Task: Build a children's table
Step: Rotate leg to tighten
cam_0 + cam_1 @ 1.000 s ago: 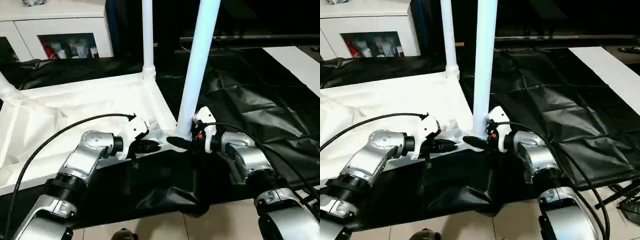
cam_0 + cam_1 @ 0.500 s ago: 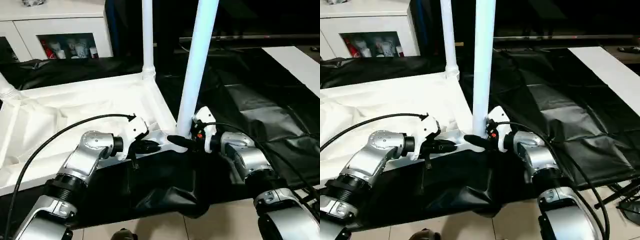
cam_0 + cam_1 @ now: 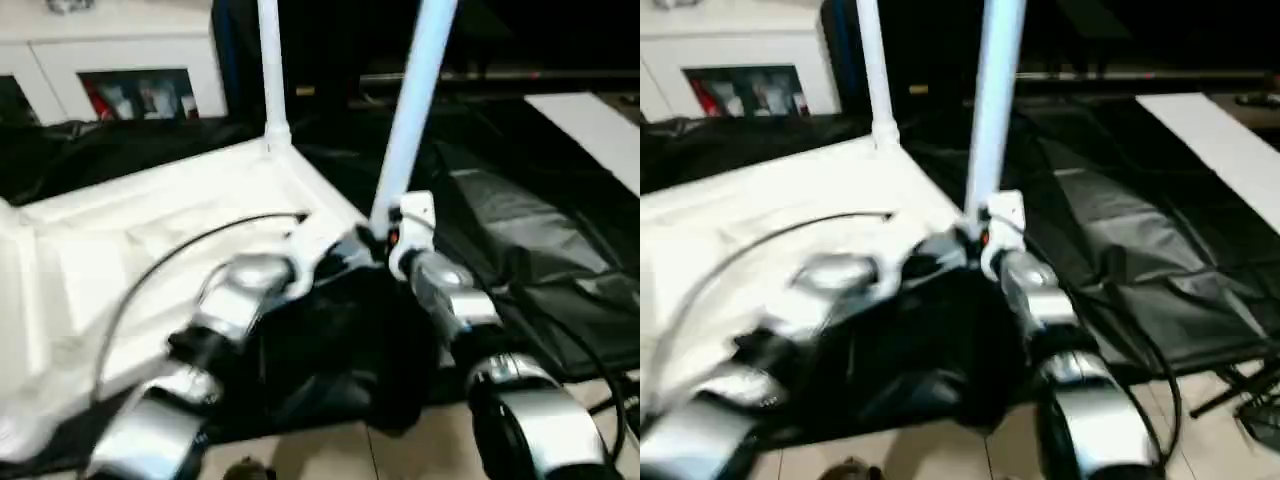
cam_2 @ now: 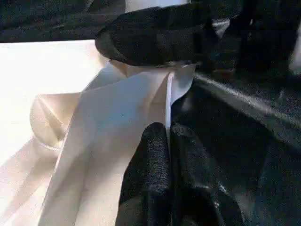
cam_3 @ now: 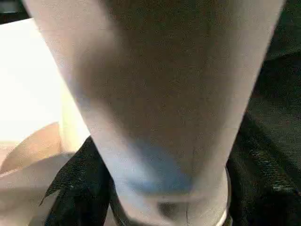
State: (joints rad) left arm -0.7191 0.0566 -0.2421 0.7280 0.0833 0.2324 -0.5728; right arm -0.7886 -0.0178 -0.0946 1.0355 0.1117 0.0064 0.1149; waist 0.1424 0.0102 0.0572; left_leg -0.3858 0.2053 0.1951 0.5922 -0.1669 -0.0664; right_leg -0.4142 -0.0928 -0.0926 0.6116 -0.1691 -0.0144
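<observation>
Tabletop (image 3: 150, 215): white, lying underside up on the black-draped bench (image 3: 560, 230), from 9 o'clock to centre; compared with a second ago its near corner has swung toward 12 o'clock.
Far leg (image 3: 268, 70): upright in the corner socket at 12 o'clock, seated.
Left gripper (image 4: 168, 141): closed, pinching the thin rim at the tabletop's near corner, as before.
Near leg (image 3: 412, 110): standing in the near corner socket, now leaning toward 1 o'clock.
Right gripper (image 3: 372, 243): jaws part open about the near leg's foot; whether they clamp it cannot be told.
Meaning: tabletop apparently being turned; near leg probably not fully seated.
</observation>
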